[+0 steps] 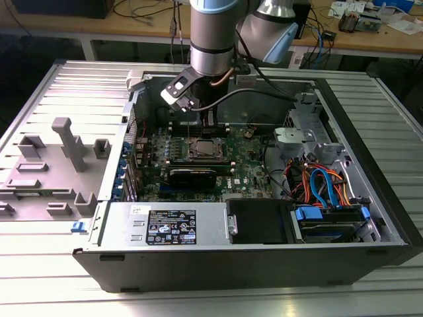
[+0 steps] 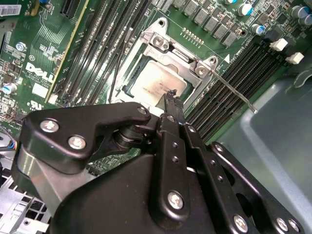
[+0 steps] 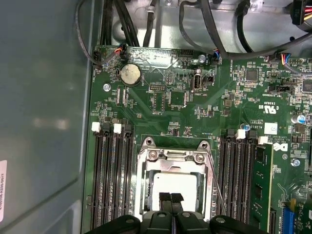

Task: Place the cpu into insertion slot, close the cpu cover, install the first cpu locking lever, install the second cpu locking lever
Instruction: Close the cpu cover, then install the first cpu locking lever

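The cpu (image 3: pixel 176 182) lies flat in the insertion slot (image 3: pixel 144 195), its silver-grey top showing through the window of the cpu cover (image 3: pixel 173 157), which lies down over it. In the second wrist view the cpu (image 2: pixel 155 82) sits inside the silver cover frame (image 2: pixel 168 48). One thin locking lever (image 2: pixel 236 95) sticks out sideways over the memory slots, unlatched; in the first wrist view this lever (image 3: pixel 217 187) runs along the socket's side. My gripper (image 3: pixel 170 199) hangs just above the cpu's edge, shut, with nothing between its fingertips (image 2: pixel 170 97). In the exterior view my gripper (image 1: pixel 206 125) hovers over the socket (image 1: pixel 206 150).
Long black memory slots (image 3: pixel 113 180) flank the socket on both sides. A black expansion card (image 1: pixel 192 176) lies just in front of the socket. Case walls (image 1: pixel 218 247) surround the board, with coloured cables (image 1: pixel 317 181) and a drive at the exterior view's right. A grey fixture (image 1: pixel 63 155) stands outside the case.
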Robot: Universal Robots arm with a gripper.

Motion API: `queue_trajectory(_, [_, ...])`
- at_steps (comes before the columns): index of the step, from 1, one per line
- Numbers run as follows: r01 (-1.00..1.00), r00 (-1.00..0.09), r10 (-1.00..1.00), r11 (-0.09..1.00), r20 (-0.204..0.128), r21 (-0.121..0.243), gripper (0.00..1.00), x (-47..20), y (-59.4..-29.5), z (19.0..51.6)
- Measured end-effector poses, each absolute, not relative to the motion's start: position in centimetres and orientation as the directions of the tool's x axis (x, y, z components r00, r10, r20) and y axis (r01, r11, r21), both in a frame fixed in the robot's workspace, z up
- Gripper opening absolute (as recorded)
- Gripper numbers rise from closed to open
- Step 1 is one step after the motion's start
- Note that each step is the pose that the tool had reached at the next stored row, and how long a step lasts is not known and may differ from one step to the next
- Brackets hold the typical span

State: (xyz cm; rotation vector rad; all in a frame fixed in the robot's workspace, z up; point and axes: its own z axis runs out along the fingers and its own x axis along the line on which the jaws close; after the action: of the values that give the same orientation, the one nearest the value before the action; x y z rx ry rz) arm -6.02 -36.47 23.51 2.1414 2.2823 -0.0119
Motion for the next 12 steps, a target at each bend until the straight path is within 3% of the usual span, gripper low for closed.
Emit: queue_trajectory(12, [0.998,-0.063,0.998,0.064,-0.014,0.002,0.11,-6.10,-36.48,23.87])
